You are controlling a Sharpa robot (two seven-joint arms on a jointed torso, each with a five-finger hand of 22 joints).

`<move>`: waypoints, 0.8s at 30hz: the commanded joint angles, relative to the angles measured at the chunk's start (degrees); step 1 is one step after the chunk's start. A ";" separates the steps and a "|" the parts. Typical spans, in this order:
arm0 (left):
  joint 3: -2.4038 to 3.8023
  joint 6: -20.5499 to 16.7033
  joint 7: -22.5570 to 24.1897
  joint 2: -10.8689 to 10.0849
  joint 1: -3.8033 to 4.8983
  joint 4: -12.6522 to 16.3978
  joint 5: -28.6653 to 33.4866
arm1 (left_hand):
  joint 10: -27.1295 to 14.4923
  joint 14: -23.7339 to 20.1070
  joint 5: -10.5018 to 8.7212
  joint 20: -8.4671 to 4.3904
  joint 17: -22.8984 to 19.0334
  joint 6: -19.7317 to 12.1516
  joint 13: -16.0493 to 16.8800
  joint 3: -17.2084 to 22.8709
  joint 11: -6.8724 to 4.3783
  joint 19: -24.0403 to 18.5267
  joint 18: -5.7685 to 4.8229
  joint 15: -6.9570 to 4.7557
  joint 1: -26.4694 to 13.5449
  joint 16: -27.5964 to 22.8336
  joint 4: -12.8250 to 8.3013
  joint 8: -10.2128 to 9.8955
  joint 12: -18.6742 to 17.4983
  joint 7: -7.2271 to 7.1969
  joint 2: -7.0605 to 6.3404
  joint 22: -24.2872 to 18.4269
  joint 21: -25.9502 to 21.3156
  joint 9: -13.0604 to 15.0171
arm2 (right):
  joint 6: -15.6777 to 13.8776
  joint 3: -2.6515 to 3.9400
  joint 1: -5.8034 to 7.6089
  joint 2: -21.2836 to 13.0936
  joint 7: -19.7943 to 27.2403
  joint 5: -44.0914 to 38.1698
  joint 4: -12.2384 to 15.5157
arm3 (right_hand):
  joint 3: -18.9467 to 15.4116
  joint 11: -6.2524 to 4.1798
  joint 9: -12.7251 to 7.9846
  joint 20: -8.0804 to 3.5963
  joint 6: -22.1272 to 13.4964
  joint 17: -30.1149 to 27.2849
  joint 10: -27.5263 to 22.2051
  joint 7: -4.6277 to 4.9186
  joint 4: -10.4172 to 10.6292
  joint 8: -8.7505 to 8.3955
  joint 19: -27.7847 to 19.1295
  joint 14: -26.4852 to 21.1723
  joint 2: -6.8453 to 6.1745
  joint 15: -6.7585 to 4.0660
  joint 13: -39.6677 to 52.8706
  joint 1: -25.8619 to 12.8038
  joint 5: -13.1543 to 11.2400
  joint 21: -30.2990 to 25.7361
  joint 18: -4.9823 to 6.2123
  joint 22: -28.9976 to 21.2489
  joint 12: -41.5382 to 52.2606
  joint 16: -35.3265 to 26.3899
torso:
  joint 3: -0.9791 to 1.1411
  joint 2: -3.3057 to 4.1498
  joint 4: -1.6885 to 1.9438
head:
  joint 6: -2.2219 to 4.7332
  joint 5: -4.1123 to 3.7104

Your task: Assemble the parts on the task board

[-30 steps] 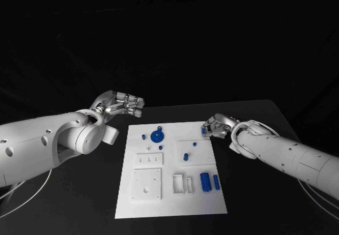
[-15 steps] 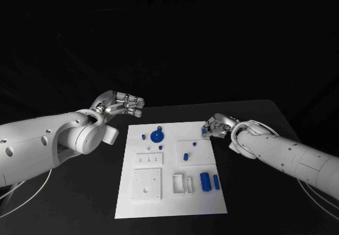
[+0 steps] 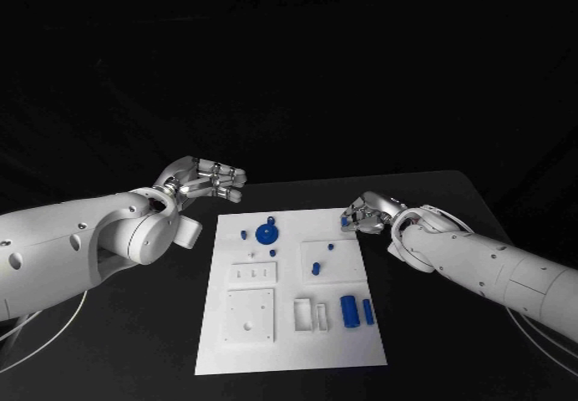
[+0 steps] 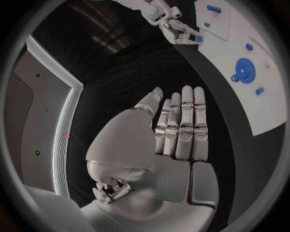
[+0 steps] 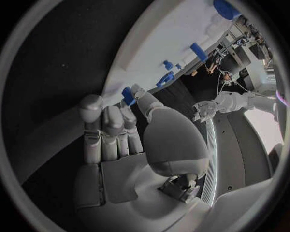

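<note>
The task board (image 3: 293, 334) is lying between the two hands. The left hand (image 3: 207, 179) is hovering beside its far corner, fingers straight together, holding nothing. The right hand (image 3: 366, 214) is pinching a small blue part (image 5: 128, 95) at the board's far edge.

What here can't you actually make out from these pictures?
- Whether the right hand pinches the small blue part or only touches it: its fingers cover it in the head view.
- The shape of the tiny white part on the task board: too small.
</note>
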 commanded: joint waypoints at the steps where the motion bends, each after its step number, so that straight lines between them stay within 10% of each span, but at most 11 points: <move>1: 0.05 1.87 -3.11 0.20 0.05 0.24 -2.06 | 2.29 1.83 -0.34 -0.56 0.77 1.53 0.07 -0.37 -0.81 1.40 -0.47 -0.80 -0.75 1.22 0.93 -0.12 -0.02 -0.58 0.17 0.38 0.87 0.07 | -1.84 0.04 0.50 -0.56 -2.43 -2.34 2.23 | -0.42 -0.46 0.33 -0.34 3.59 0.12 0.16 -1.39 0.03 0.28 0.83 0.03 -0.05 -0.38 0.06 -0.17 -0.08 0.21 -0.58 5.11 0.02 0.22 | -0.09 -0.20 -0.18 | 0.38 0.14; 11: 0.08 5.57 -15.29 2.40 0.08 -1.12 -6.12 | 11.14 5.65 -1.28 -3.80 7.51 4.69 0.42 -4.72 -3.48 5.19 -1.89 -3.74 -4.27 10.25 5.19 -0.36 0.38 -2.37 -0.69 3.68 6.15 0.13 | -0.59 0.07 2.38 -2.33 -12.64 -7.91 13.30 | 0.98 -0.56 0.29 -0.33 3.56 0.83 0.39 -1.44 1.42 0.26 1.12 0.21 -1.43 -0.41 0.05 0.17 -1.43 0.42 -0.42 5.14 -0.19 0.49 | -0.64 -1.64 -1.21 | 0.38 1.66; 24: -0.31 8.93 -23.57 6.82 0.06 -3.61 -8.97 | 10.71 1.98 -2.40 -3.69 10.86 3.24 0.71 -6.45 -2.96 2.74 -2.02 -3.50 -8.34 15.20 10.13 -0.41 0.90 -1.84 -2.50 6.52 8.64 2.52 | -0.19 0.07 2.76 -0.55 -19.55 -10.61 21.45 | 2.23 -0.56 0.28 -0.37 3.37 0.96 0.34 -1.35 2.38 0.26 1.22 0.29 -3.02 -0.43 -0.27 0.15 1.14 0.14 -0.41 5.10 -0.63 0.27 | -1.31 -3.26 -1.50 | -0.70 3.70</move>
